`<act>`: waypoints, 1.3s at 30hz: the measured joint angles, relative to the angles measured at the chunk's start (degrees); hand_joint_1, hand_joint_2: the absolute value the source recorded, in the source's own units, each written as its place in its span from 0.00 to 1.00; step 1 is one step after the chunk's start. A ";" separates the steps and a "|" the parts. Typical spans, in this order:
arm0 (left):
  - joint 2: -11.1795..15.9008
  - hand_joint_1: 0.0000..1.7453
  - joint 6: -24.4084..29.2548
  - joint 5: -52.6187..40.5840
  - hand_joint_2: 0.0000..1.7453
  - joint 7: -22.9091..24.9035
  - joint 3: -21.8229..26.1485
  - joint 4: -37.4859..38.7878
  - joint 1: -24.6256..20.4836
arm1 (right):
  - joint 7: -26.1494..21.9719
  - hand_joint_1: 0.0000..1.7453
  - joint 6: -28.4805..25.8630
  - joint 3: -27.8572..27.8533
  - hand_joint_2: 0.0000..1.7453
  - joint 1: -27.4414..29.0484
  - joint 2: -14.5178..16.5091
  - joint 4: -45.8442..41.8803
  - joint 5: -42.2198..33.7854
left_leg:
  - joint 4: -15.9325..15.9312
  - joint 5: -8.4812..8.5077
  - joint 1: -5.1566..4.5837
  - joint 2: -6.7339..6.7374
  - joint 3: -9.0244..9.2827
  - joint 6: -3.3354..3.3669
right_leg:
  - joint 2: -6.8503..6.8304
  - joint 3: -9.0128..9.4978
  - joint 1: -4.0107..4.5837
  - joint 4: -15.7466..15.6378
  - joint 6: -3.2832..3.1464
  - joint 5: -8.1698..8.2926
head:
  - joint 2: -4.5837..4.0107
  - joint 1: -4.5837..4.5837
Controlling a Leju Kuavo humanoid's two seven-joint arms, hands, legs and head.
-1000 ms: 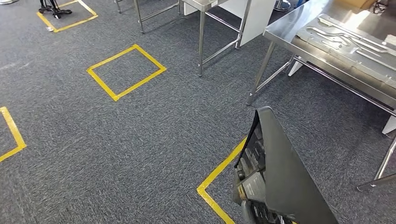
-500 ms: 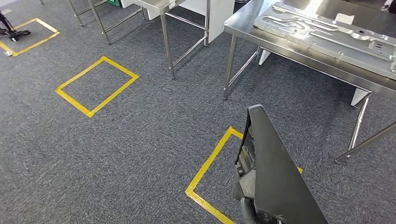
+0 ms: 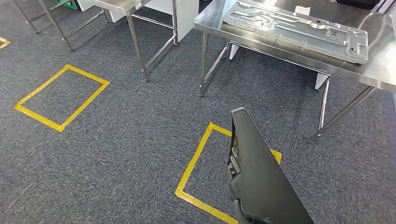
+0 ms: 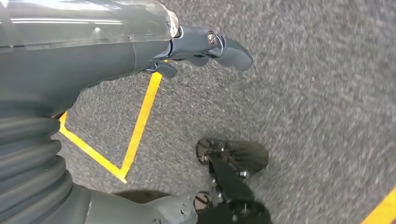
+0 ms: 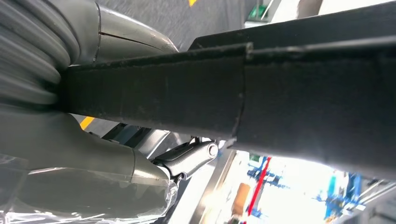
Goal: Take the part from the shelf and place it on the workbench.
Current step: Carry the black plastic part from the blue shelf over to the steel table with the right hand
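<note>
Down at the bottom of the head view, the part, a long black panel with a rounded upper corner, rises tilted from the lower edge, its far end over the grey carpet and a yellow taped square. The right hand holds it: in the right wrist view the dark panel runs straight across the palm, with the grey thumb cover on one side of it and a darker finger curled against its other face, so the hand is clamped on the panel. The part is thus carried in the air, short of the workbench, a steel table standing beyond the taped square and bearing a large stamped metal sheet. A second steel table stands beside it.

The left hand hangs over the carpet with nothing in it; its thumb points outward and the darker fingers are partly tucked behind the palm, so whether they are spread or curled cannot be told.
</note>
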 joint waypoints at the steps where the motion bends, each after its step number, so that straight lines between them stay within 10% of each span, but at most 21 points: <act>1: 0.01 0.00 0.01 -0.01 1.00 0.02 0.00 -0.01 -0.02 | 0.11 1.00 -0.22 0.22 1.00 0.00 -0.19 0.14 -0.08 | 0.00 -0.14 -0.03 0.68 0.17 -0.08 | -0.29 1.03 -0.04 -1.97 -0.10 1.56 | -0.01 0.01; 4: -0.05 0.00 -0.02 -0.04 1.00 0.01 0.00 0.00 -0.04 | 0.27 1.00 -0.51 0.88 1.00 -0.21 -0.59 0.31 -0.16 | 0.03 -0.75 -0.31 2.35 0.95 -0.63 | -3.57 7.08 0.68 -13.31 -1.24 6.30 | -0.01 0.00; 6: -0.09 0.00 -0.05 -0.07 1.00 -0.03 0.00 0.01 -0.06 | 0.45 1.00 -0.78 1.24 1.00 -0.45 -0.81 0.34 -0.23 | 0.01 -1.09 -0.47 3.42 1.30 -1.18 | -4.56 8.23 1.27 -15.86 -1.85 6.57 | -0.01 -0.04; 8: -0.05 0.00 -0.07 -0.07 1.00 -0.10 0.01 0.00 -0.26 | 0.80 1.00 -1.08 1.51 1.00 -0.46 -1.02 0.38 -0.34 | -0.02 -1.41 -0.44 4.06 1.68 -1.72 | -3.24 8.22 1.12 -16.17 -2.25 6.79 | 0.00 -0.01; 10: 0.01 0.00 -0.07 -0.06 1.00 -0.21 0.04 0.00 -0.38 | 1.05 1.00 -1.22 1.83 1.00 -0.52 -1.19 0.41 -0.44 | 2.05 -3.01 -0.31 1.93 1.11 -2.21 | -2.01 8.61 0.62 -16.82 -2.75 7.12 | 0.00 -0.09; 13: 0.04 0.00 -0.07 -0.04 1.00 -0.25 0.16 0.01 -0.07 | 1.25 1.00 -1.33 2.15 1.00 -0.76 -1.43 0.49 -0.52 | 12.31 -7.98 -0.08 -1.43 -3.72 -2.65 | -0.10 8.80 0.35 -16.89 -3.26 7.14 | -0.01 -0.25; 15: 0.05 0.00 -0.07 -0.02 1.00 -0.19 0.21 0.01 0.19 | 1.36 1.00 -1.41 2.26 1.00 -0.74 -1.59 0.55 -0.58 | 16.04 -8.18 0.05 -1.68 -5.96 -2.94 | 1.53 8.83 0.33 -16.56 -3.29 6.95 | 0.00 -0.23; 19: 0.26 0.00 -0.07 0.02 1.00 -0.14 0.30 0.01 0.28 | 1.65 1.00 -1.86 2.50 1.00 -0.75 -1.81 0.58 -0.97 | 4.88 -1.27 0.74 -4.41 -1.97 -3.13 | 4.70 8.58 0.08 -14.96 -2.31 6.04 | 0.01 -0.33; 23: 0.28 0.00 -0.12 0.16 1.00 -0.21 0.53 0.01 -0.05 | 3.64 1.00 -3.60 2.55 1.00 -0.51 -1.89 0.60 -1.59 | 2.29 -0.93 0.50 -5.72 -1.11 -1.54 | 5.98 7.77 -0.19 -14.39 -0.78 5.86 | 0.00 -0.50; 27: 0.32 0.00 -0.22 0.22 1.00 -0.34 0.85 0.01 0.15 | 5.19 1.00 -5.15 2.44 1.00 -0.47 -1.89 0.63 -1.07 | 1.49 -0.62 0.54 -4.23 -0.64 -0.15 | 1.04 4.37 -0.16 -7.59 0.21 2.24 | -0.01 0.13; 30: 0.38 0.00 -0.21 0.19 1.00 -0.31 1.12 0.01 0.46 | 5.62 1.00 -5.43 2.44 1.00 -0.43 -1.93 0.87 -0.56 | 1.48 -1.02 0.29 -3.07 -0.49 0.10 | 0.12 -0.33 -0.24 0.45 0.47 0.04 | 0.01 0.21; 34: 0.38 0.00 -0.25 0.08 1.00 -0.31 1.29 0.01 0.37 | 6.44 1.00 -6.37 2.45 1.00 -0.44 -2.00 1.07 0.50 | 1.42 -1.89 0.09 -2.43 0.62 -0.27 | -0.11 4.92 0.20 -10.82 -0.71 6.57 | 0.01 0.18; 39: 0.41 0.00 -0.28 -0.08 1.00 -0.20 1.34 0.01 0.10 | 8.27 1.00 -8.43 2.61 1.00 -0.47 -2.04 1.34 2.01 | 0.87 -2.75 0.05 -2.15 1.61 -1.79 | -0.14 7.76 0.61 -15.56 -2.31 6.54 | 0.00 0.03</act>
